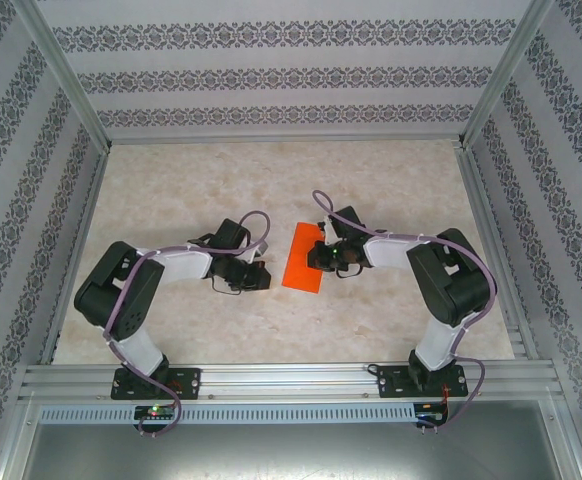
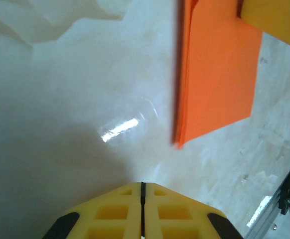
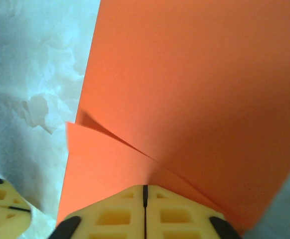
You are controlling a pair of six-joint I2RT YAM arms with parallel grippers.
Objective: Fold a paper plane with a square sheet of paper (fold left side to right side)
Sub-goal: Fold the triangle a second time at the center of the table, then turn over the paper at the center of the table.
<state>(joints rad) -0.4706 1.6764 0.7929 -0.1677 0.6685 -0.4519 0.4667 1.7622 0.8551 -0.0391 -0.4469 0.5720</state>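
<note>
Half-fold stage, apparently: square sheet of paper (image 1: 306,262) lies mid-table as a narrow doubled rectangle.
Top view: left gripper (image 1: 262,277) near it, right gripper (image 1: 324,256) over it. Left wrist: jaws closed, empty. Right wrist: jaws closed at the fold, top layer gaping, so pressing flat likely follows.

Desk (image 1: 271,180) under me: beige marble-look top, glossy w/ glare streak (image 2: 119,128). Patterned wallpaper walls (image 1: 271,75) on 3 sides, alu posts (image 1: 64,75) at corners. Alu rail (image 1: 291,375) + slotted cable duct (image 1: 291,412) along near edge.
</note>
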